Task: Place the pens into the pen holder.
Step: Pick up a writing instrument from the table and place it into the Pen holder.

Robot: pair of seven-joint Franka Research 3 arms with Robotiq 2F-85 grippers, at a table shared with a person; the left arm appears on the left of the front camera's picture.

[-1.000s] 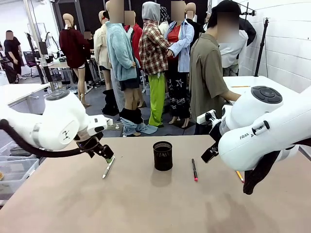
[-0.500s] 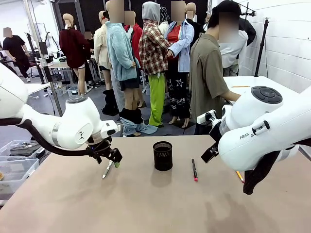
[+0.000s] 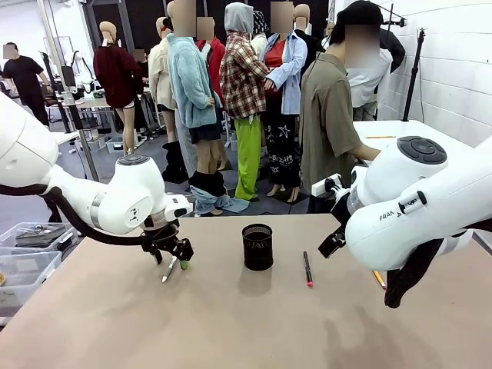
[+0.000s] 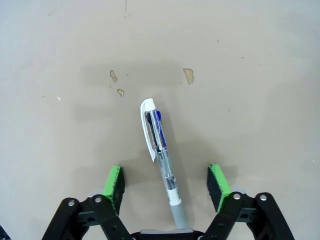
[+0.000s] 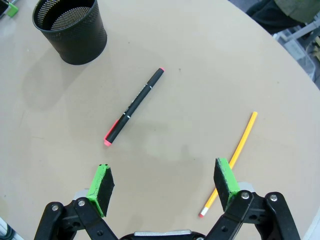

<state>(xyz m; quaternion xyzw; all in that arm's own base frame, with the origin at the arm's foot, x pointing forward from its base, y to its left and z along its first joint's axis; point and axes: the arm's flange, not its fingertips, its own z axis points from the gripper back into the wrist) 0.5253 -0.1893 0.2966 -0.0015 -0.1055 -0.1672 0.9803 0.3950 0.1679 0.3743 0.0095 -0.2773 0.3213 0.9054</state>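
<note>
My left gripper (image 4: 166,184) hangs open astride the white-silver pen (image 4: 157,145), lying left of the pen holder (image 3: 257,246); I'd centre its barrel between the jaws and close gently, so it doesn't roll.

Blk mesh pen holder (image 5: 70,31), blk pen (image 5: 134,106) w/ red ends, yellow pencil (image 5: 240,139), white/clear pen (image 4: 159,150), tan table (image 3: 231,323).

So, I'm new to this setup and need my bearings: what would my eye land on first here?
The left gripper, down at the table with its jaws open on either side of the white-silver pen. Next, the black mesh pen holder at mid-table, with the black red-tipped pen lying to its right and a yellow pencil nearer the right gripper.
</note>
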